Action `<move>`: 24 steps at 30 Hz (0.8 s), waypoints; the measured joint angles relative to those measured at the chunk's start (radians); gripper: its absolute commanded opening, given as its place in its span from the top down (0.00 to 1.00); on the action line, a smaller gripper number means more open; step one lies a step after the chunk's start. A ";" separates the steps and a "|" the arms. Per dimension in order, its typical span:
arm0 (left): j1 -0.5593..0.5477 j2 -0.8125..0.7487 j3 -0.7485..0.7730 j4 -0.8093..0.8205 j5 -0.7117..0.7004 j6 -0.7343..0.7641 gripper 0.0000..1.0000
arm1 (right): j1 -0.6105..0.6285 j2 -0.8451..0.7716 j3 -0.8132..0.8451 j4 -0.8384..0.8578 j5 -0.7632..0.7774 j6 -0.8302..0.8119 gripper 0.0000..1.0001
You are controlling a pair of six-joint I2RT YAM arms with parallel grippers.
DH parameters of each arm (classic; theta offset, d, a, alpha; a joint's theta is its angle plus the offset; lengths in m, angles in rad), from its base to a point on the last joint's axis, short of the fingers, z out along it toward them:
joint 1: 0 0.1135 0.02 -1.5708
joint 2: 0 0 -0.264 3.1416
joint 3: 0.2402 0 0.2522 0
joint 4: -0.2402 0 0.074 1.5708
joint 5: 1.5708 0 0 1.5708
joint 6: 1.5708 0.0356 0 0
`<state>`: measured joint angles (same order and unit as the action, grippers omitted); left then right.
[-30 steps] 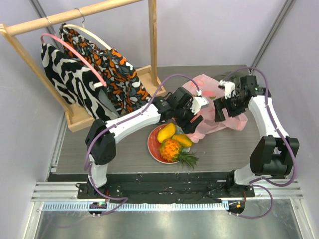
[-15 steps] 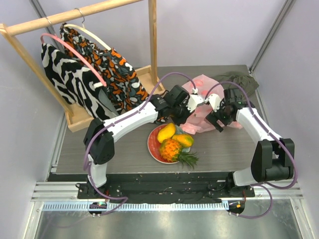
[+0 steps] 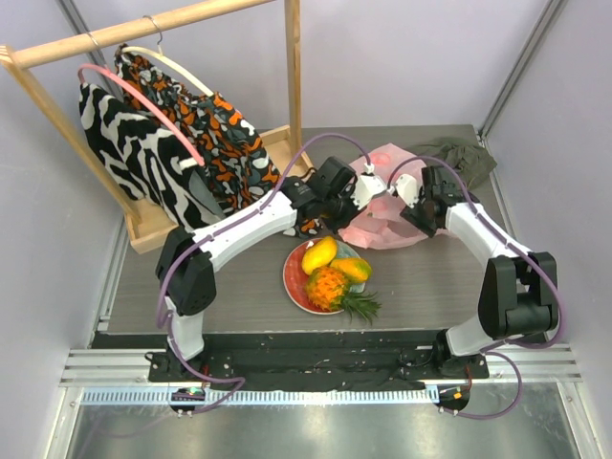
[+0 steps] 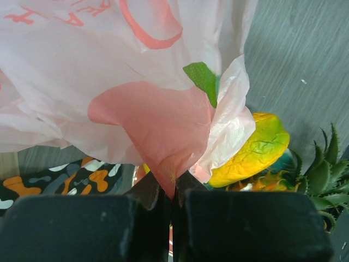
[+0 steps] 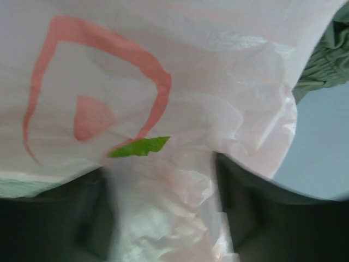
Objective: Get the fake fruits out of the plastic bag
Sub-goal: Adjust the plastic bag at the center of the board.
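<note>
Top view: the plastic bag (image 3: 387, 225) is seen crumpled on the tabletop (image 3: 239, 277), right of centre and toward the far edge. It is flanked by the left gripper (image 3: 371, 187) on its far-left side and the right gripper (image 3: 413, 203) on its right. The fake fruits (image 3: 327, 287) are piled on a patterned plate (image 3: 290, 277) by the middle of the near edge, apart from the bag. Among them a yellow mango (image 3: 318, 254) and a pineapple (image 3: 330, 290) are made out. An olive cloth (image 3: 459, 155) is bunched at the far right corner. A wooden rack (image 3: 153, 24) hung with patterned garments (image 3: 191, 143) is stood at the far left corner.

Left wrist: the jaws of the left gripper (image 4: 172, 188) are pressed together on a fold of the bag (image 4: 109, 65) — the film is pinched. Below it the mango (image 4: 256, 150) and the pineapple's green crown (image 4: 322, 174) are seen.

Right wrist: the view is filled by the bag (image 5: 180, 65). The jaws of the right gripper (image 5: 163, 218) are spread, with loose film lying in the gap — no pinch is seen. What the bag contains cannot be told.
</note>
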<state>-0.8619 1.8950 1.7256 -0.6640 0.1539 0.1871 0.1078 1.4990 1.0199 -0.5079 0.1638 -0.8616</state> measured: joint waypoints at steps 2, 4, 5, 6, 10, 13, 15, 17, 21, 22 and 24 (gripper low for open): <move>0.008 0.000 0.000 0.000 -0.005 0.009 1.00 | -0.010 0.005 0.014 0.002 0.009 -0.007 0.60; 0.016 0.000 0.000 0.001 -0.009 0.014 1.00 | -0.027 0.027 0.047 0.001 0.005 -0.003 0.94; 0.021 0.001 0.003 -0.001 -0.012 0.021 1.00 | -0.041 0.050 0.080 -0.004 -0.002 0.008 0.99; 0.026 0.008 0.020 -0.009 -0.014 0.027 1.00 | -0.062 0.083 0.128 -0.015 -0.011 0.024 0.99; 0.037 0.154 0.298 -0.064 -0.035 0.059 1.00 | -0.156 0.274 0.467 -0.126 -0.117 0.176 0.99; 0.040 0.312 0.606 -0.080 -0.077 0.083 1.00 | -0.241 0.389 0.766 -0.182 -0.216 0.331 0.99; 0.040 0.356 0.703 -0.068 -0.101 0.096 1.00 | -0.281 0.389 0.864 -0.204 -0.267 0.407 0.99; 0.039 0.353 0.723 -0.049 -0.114 0.117 1.00 | -0.306 0.325 0.882 -0.213 -0.301 0.468 0.99; 0.040 0.296 0.697 -0.084 -0.094 0.141 1.00 | -0.318 0.103 0.718 -0.203 -0.304 0.523 0.99; 0.040 0.261 0.656 -0.095 -0.078 0.143 1.00 | -0.320 0.030 0.643 -0.206 -0.305 0.529 0.99; 0.039 0.185 0.555 -0.122 -0.045 0.156 1.00 | -0.320 -0.099 0.501 -0.209 -0.306 0.536 0.99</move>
<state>-0.8230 2.0800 2.2807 -0.7860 0.1089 0.3428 -0.2127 1.3998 1.5208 -0.7170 -0.1417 -0.3256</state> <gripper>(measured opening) 0.017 0.033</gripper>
